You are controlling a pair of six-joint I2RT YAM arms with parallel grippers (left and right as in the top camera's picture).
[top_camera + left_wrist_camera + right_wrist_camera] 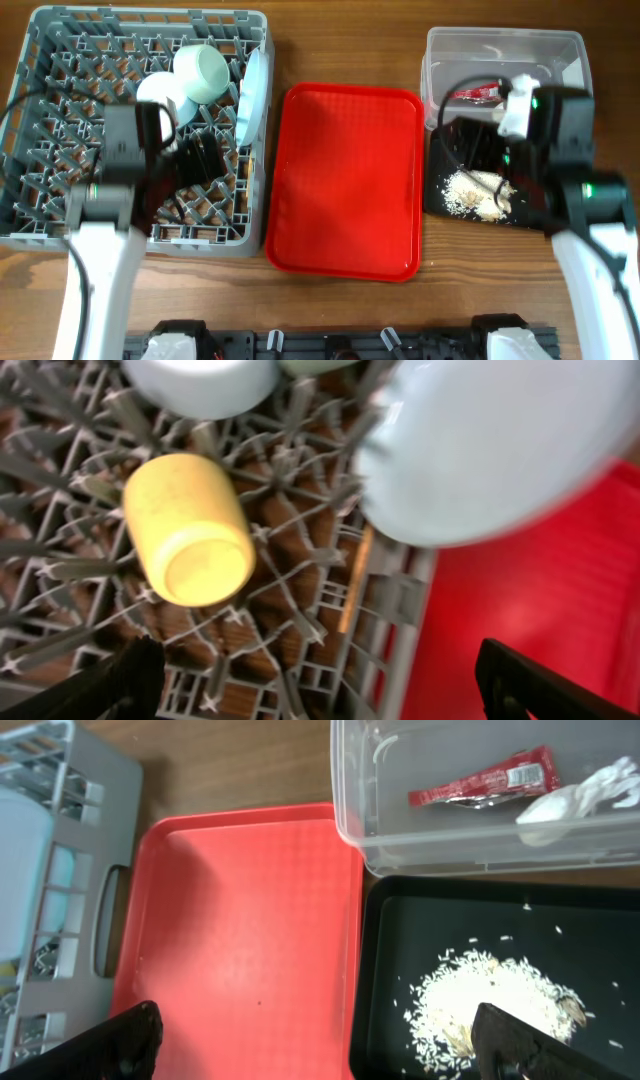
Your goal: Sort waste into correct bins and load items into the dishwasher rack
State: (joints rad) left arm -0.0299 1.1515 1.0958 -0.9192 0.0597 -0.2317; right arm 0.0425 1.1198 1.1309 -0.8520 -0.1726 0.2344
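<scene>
One grey rack (60, 60) at left, holding one yellow cup (185, 530) on its side, long axis roughly near-far, round end facing near. Also one plate (252, 95) on edge, two bowls (200, 72). One red wrapper (485, 782) in clear tub (500, 38), far right, lying left-right. Left gripper (320, 690) and right gripper (315, 1045) spread, gripping nothing.

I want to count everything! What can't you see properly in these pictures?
Overhead: left arm hides the middle of the rack, including the yellow cup.
Overhead: right arm covers part of the black tray.
Left wrist: plate blurred, cut by top edge.
</scene>
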